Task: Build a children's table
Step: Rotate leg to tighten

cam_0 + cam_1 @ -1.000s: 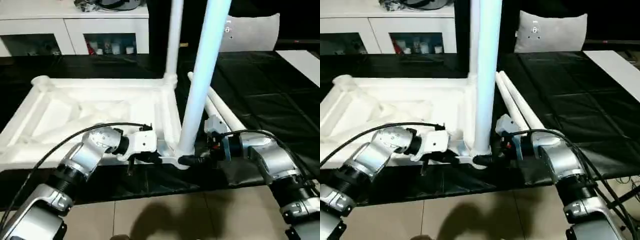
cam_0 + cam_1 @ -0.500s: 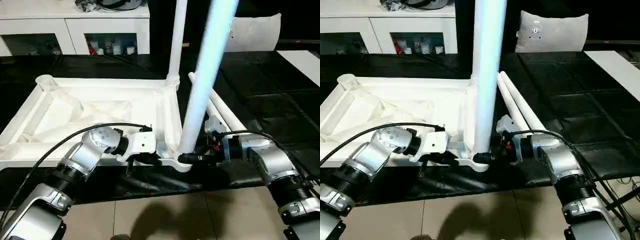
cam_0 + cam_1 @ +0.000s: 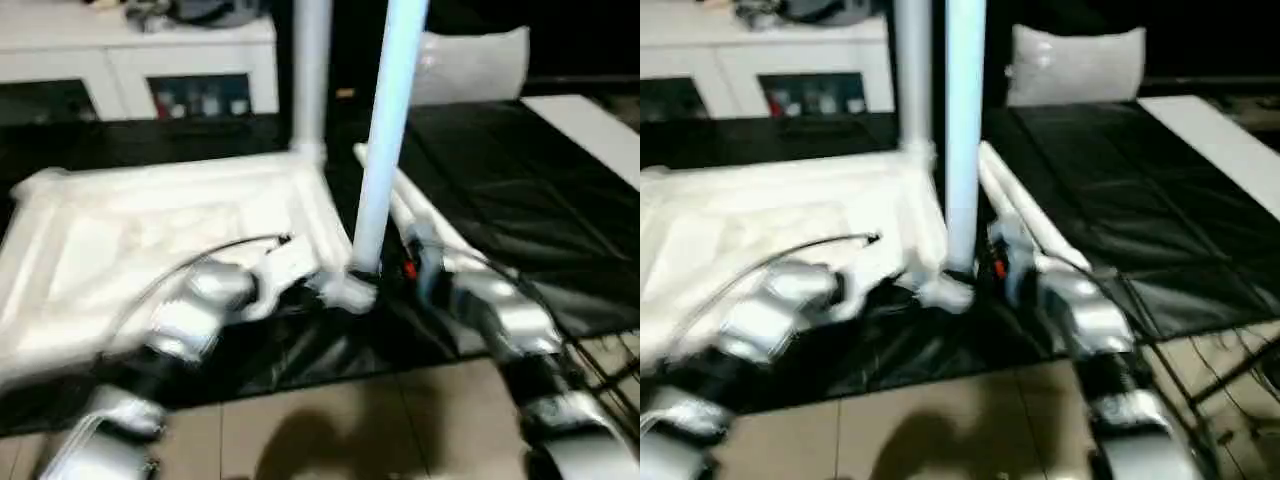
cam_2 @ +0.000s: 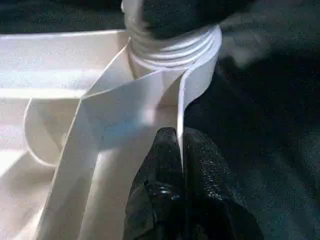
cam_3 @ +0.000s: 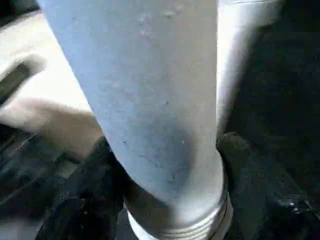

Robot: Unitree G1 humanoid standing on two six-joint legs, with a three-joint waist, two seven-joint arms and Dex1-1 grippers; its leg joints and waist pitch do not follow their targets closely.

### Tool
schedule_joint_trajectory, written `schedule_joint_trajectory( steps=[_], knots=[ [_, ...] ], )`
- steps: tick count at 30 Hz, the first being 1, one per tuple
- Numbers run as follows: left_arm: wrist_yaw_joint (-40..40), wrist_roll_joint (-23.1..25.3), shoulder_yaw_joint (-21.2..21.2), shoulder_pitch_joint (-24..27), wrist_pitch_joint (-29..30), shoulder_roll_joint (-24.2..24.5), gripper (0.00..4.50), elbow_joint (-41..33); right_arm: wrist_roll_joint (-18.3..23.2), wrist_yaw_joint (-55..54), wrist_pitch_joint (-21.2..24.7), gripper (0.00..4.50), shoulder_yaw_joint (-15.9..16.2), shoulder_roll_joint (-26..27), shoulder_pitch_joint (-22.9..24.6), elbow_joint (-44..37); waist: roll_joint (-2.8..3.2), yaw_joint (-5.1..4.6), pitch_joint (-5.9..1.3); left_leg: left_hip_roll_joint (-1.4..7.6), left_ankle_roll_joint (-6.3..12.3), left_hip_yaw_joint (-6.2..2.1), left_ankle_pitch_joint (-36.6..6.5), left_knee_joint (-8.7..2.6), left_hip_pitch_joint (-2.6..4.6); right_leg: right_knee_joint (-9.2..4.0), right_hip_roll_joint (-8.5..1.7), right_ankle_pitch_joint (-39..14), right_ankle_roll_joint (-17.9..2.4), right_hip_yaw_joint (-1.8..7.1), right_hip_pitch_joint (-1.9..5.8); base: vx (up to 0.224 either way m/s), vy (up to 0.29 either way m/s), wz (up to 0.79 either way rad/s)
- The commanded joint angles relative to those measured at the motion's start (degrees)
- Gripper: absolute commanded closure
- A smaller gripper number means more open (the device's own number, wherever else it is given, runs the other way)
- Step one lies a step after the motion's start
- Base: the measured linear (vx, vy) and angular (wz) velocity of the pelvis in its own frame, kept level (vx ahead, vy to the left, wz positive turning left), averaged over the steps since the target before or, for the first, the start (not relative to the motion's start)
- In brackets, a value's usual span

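Since a second ago my right gripper [image 5: 172,200] has narrowed onto the near leg [image 3: 385,150] at its corner socket [image 3: 348,292]; left gripper [image 4: 179,165] clenched on the tabletop [image 3: 150,230] rim; far leg [image 3: 310,70] standing, two legs [image 3: 430,225] left lying beside the top

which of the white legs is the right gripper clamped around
The near upright leg, standing in the tabletop's front corner socket, with the right gripper at its base. The other upright leg stands farther back; two more lie flat.

Standing behind black-covered work table [image 3: 560,190]: white cabinet [image 3: 150,70] holding small items; lying beside it, pale cushion [image 3: 475,65]. Showing below table's near edge: tiled floor [image 3: 330,430].
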Motion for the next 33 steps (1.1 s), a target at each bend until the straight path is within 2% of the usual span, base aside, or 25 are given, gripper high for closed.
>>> schedule_joint_trajectory(
  steps=[1, 3, 4, 6, 7, 8, 9, 12, 13, 16, 17, 18, 20, 21, 22, 26, 27, 28, 31, 32, 33],
  knots=[
    [3.88, -1.53, -1.39, -1.19, 1.08, -3.76, 4.5, -1.11, -1.41, -2.63, 0.27, 1.91, 3.27, 3.34, -0.59, 1.58, -0.54, 0.31, -3.15, 0.91, 1.7, -0.32, -11.68, -4.35, -0.92, -5.85, -3.5, -25.81, -5.99, 2.55, 3.0, 0.0, 0.0, 0.0],
    [3.98, -0.61, -2.01, -1.3, 0.67, -3.38, 4.5, -1.31, -1.72, -3.43, -0.21, 1.91, 3.37, 3.69, -0.54, 1.65, -0.56, 0.35, -3.48, 0.96, 2.96, -0.09, -9.39, -4.1, -0.94, -5.28, -3.35, -19.81, -7.69, 2.75, 2.92, 0.0, 0.0, 0.0],
    [3.98, -0.61, -2.01, -1.3, 0.67, -3.38, 4.5, -1.31, -1.72, -3.43, -0.21, 1.91, 3.37, 3.69, -0.54, 1.65, -0.56, 0.4, -3.48, 0.98, 3.23, -0.07, -8.93, -4.1, -0.97, -5.15, -3.34, -18.65, -8.08, 2.76, 2.95, 0.0, 0.0, 0.0],
    [3.89, 0.58, -2.07, -0.89, 0.64, -2.61, 4.5, -1.83, -1.68, -3.81, -0.61, 1.4, 2.59, 4.17, -0.52, 1.79, -0.47, 0.6, -3.45, 1.02, 3.87, 0.11, -8.14, -4.02, -0.9, -4.98, -3.38, -16.73, -8.99, 2.85, 2.88, 0.0, 0.0, 0.0],
    [4.32, 1.32, -1.98, -0.71, 0.43, -2.22, 4.5, -1.84, -1.52, -3.74, -0.72, 1.4, 2.0, 4.23, -0.47, 1.73, -0.34, 0.69, -3.58, 1.14, 3.98, 0.05, -7.22, -4.03, -1.16, -4.71, -3.46, -15.34, -9.37, 2.84, 3.2, 0.0, 0.0, 0.0],
    [4.43, 1.45, -1.95, -0.67, 0.23, -2.06, 4.5, -1.71, -1.41, -3.64, -0.73, 1.4, 1.85, 4.13, -0.41, 1.58, -0.26, 0.75, -3.51, 1.21, 3.94, 0.03, -7.0, -4.05, -1.19, -4.7, -3.45, -15.0, -9.5, 2.83, 3.16, 0.0, 0.0, 0.0],
    [4.81, 1.71, -1.93, -0.59, -0.21, -1.65, 4.5, -1.4, -1.09, -3.48, -0.8, 1.17, 1.49, 3.89, -0.26, 1.2, -0.22, 0.77, -3.46, 1.23, 3.79, 0.14, -7.31, -4.02, -0.96, -4.82, -3.36, -14.89, -9.66, 2.85, 3.01, 0.0, 0.0, 0.0],
    [4.69, 1.77, -2.23, -0.44, -1.06, -0.78, 4.5, -1.1, -0.51, -2.06, -1.08, 0.82, 1.5, 2.74, 0.51, -0.34, -0.2, 0.8, -3.32, 1.31, 3.36, 0.07, -8.59, -4.2, -0.89, -4.91, -3.3, -16.09, -9.49, 2.81, 3.06, 0.0, 0.0, 0.0],
    [3.94, 1.72, -2.63, -0.44, -2.03, -0.04, 4.5, -0.82, 0.09, -0.19, -1.43, 0.82, 1.62, 1.62, 1.16, -1.53, 0.08, 0.82, -3.34, 1.37, 3.17, 0.01, -9.01, -4.24, -0.8, -4.9, -3.32, -16.27, -9.41, 2.83, 3.01, 0.0, 0.0, 0.0],
    [1.59, 1.58, -3.45, -0.45, -3.97, 1.5, 4.5, -0.43, 0.92, 4.19, -2.32, 0.53, 2.26, -0.73, 2.44, -3.87, -0.06, 1.03, -3.42, 1.4, 3.64, 0.07, -8.91, -4.17, -0.82, -4.9, -3.31, -14.96, -9.34, 2.92, 3.09, 0.0, 0.0, 0.0],
    [-0.08, 1.4, -3.88, -0.36, -5.04, 2.39, 4.5, -0.3, 0.92, 6.22, -3.16, 0.45, 2.7, -1.9, 2.99, -4.83, 0.15, 1.04, -3.46, 1.36, 3.75, 0.02, -8.35, -4.15, -0.98, -4.67, -3.31, -13.76, -9.79, 2.92, 3.18, 0.0, 0.0, 0.0],
    [-0.56, 1.36, -4.0, -0.33, -5.25, 2.66, 4.5, -0.28, 0.87, 6.8, -3.42, 0.27, 2.8, -2.22, 3.15, -5.08, -0.09, 1.08, -3.54, 1.35, 3.89, 0.05, -7.98, -4.05, -1.04, -4.65, -3.33, -13.16, -9.86, 2.9, 3.29, 0.0, 0.0, 0.0],
    [-1.5, 1.38, -4.3, -0.27, -5.86, 3.29, 4.5, -0.19, 0.77, 7.92, -3.84, 0.17, 2.94, -2.95, 3.41, -5.55, 0.11, 1.13, -3.52, 1.38, 4.0, 0.07, -7.75, -4.04, -1.01, -4.56, -3.32, -12.61, -10.23, 2.91, 3.2, 0.0, 0.0, 0.0],
    [-3.42, 1.32, -4.75, -0.27, -6.99, 4.47, 4.5, 0.17, 0.91, 9.95, -4.72, 0.08, 2.81, -4.34, 3.63, -6.05, 0.09, 1.1, -3.5, 1.44, 3.94, 0.07, -7.79, -4.05, -1.0, -4.51, -3.3, -12.36, -10.57, 2.89, 3.17, 0.0, 0.0, 0.0],
    [-7.53, 1.02, -5.99, -0.37, -10.87, 6.94, 4.5, 1.03, 0.95, 13.6, -5.86, 0.03, 2.92, -7.09, 3.93, -7.12, 0.05, 1.23, -3.49, 1.44, 3.96, 0.0, -8.16, -4.09, -1.01, -4.62, -3.35, -12.91, -10.51, 2.82, 3.27, 0.0, 0.0, 0.0],
    [-12.41, 0.85, -7.66, -0.76, -15.94, 10.11, 4.5, 2.5, 0.99, 21.2, -7.33, 0.03, 5.02, -11.23, 4.89, -9.2, 0.02, 1.68, -3.46, 1.47, 4.78, 0.07, -8.32, -3.98, -0.95, -4.47, -3.32, -12.25, -10.49, 2.9, 3.21, 0.0, 0.0, 0.0],
    [-12.88, 1.32, -8.11, -1.04, -17.88, 10.83, 4.5, 3.44, 1.27, 23.35, -7.36, 0.03, 5.57, -12.18, 5.04, -9.64, -0.16, 1.75, -3.46, 1.54, 4.77, 0.14, -8.17, -4.0, -0.9, -4.42, -3.34, -12.37, -10.51, 2.96, 3.16, 0.0, 0.0, 0.0],
    [-13.06, 1.67, -8.37, -1.23, -19.04, 11.25, 4.5, 4.09, 1.49, 24.68, -7.27, 0.03, 5.89, -12.76, 5.1, -9.91, -0.05, 2.04, -3.44, 1.51, 4.89, 0.14, -8.55, -3.96, -0.8, -4.52, -3.31, -13.16, -10.39, 2.9, 3.11, 0.0, 0.0, 0.0],
    [-17.14, 1.45, -9.66, -1.26, -22.24, 13.08, 4.5, 4.79, 1.62, 28.26, -7.52, 0.03, 6.9, -14.1, 4.74, -9.58, -0.09, 2.32, -3.53, 1.72, 4.37, 0.07, -8.03, -4.04, -0.84, -4.28, -3.47, -12.51, -10.83, 2.96, 3.16, 0.0, 0.0, 0.0],
    [-19.35, 0.97, -10.19, -1.03, -23.25, 13.87, 4.5, 4.53, 1.76, 29.41, -7.55, 0.03, 7.22, -14.33, 4.45, -9.16, -0.48, 2.31, -3.55, 1.7, 4.43, 0.12, -7.89, -4.01, -0.88, -4.25, -3.42, -12.33, -10.91, 2.95, 3.19, 0.0, 0.0, 0.0],
    [-20.44, 0.69, -10.37, -0.95, -23.9, 14.21, 4.5, 4.56, 1.92, 30.02, -7.56, 0.03, 7.37, -14.45, 4.31, -8.96, -0.22, 2.45, -3.57, 1.73, 4.44, 0.11, -7.41, -4.02, -0.88, -4.06, -3.5, -11.87, -11.21, 2.98, 3.2, 0.0, 0.0, 0.0]
  ],
)
